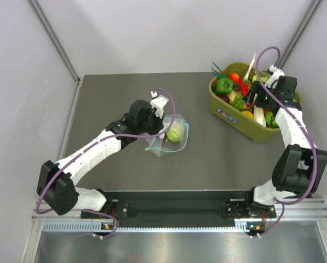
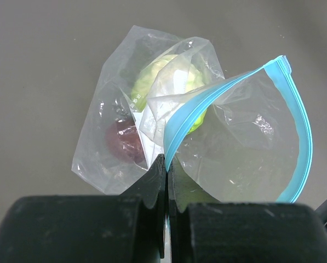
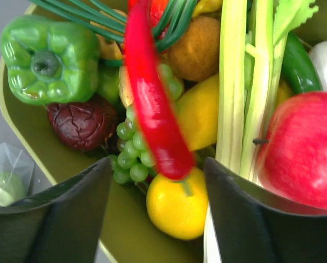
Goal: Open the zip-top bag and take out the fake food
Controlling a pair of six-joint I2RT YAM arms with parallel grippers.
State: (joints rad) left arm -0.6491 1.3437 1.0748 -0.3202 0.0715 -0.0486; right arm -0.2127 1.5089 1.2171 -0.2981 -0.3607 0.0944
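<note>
The zip-top bag (image 1: pixel 171 138) lies on the dark table with its mouth open. My left gripper (image 2: pixel 167 164) is shut on the bag's teal zip strip (image 2: pixel 301 131), partway along the strip. A pale green cabbage (image 2: pixel 152 82) and a dark red lump (image 2: pixel 125 140) sit inside the bag (image 2: pixel 234 148). My right gripper (image 3: pixel 158 175) hangs open over the olive tub (image 1: pixel 252 129). A blurred long red chili (image 3: pixel 152 104) lies between its fingers, touching neither. The green bell pepper (image 3: pixel 48 60) is in the tub (image 3: pixel 116 230).
The tub also holds a red apple (image 3: pixel 300 153), a yellow lemon (image 3: pixel 177 211), celery stalks (image 3: pixel 245 82), green grapes (image 3: pixel 131 153) and a dark red wrinkled fruit (image 3: pixel 81 123). Grey walls close in the table on three sides.
</note>
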